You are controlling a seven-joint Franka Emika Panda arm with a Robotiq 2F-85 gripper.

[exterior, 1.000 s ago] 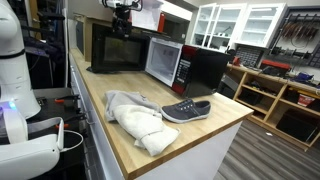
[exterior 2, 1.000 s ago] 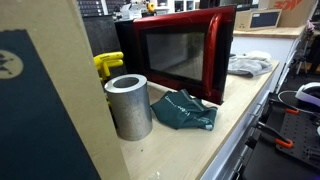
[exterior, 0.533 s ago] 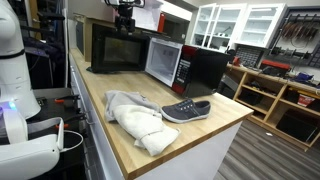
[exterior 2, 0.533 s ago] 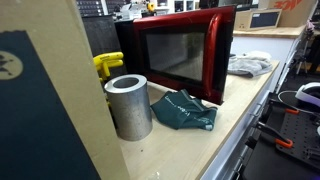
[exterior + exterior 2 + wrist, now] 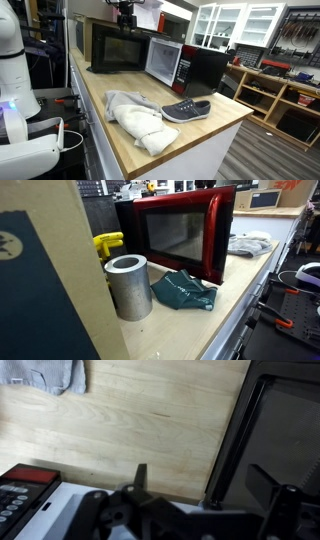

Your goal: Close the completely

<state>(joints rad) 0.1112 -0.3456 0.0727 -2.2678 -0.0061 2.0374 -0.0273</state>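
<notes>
**Red microwave door** (image 5: 163,62): stands swung out from its oven, dark inner face showing. It lies below my gripper and off to one side, not touching it. In an exterior view its red frame (image 5: 180,235) faces the camera. The door is not shut, so I judge the closing not yet done.

**Gripper** (image 5: 124,14): mine, held high above the appliance. In the wrist view the fingers (image 5: 140,478) are spread wide with nothing between them. I judge this height gives clearance over the oven, and a push on the door needs no grasp.

**Keypad** (image 5: 22,498): dark panel with buttons and a red display strip, just beneath me at the edge of the wrist view. Beside it is a dark framed panel; I cannot tell whether it is a door or a housing.

**Red microwave** (image 5: 115,48): almost directly under me.

**Wooden countertop** (image 5: 110,140): carries all of this, far below me.

**Grey cloth** (image 5: 135,118) and **dark sneaker** (image 5: 187,110): at the counter's far end from me, well apart from the door's swing.

**Metal cylinder** (image 5: 128,285) and **green crumpled cloth** (image 5: 185,290): in front of the red oven. The cloth lies near the door's lower edge and, I judge, could snag.
</notes>
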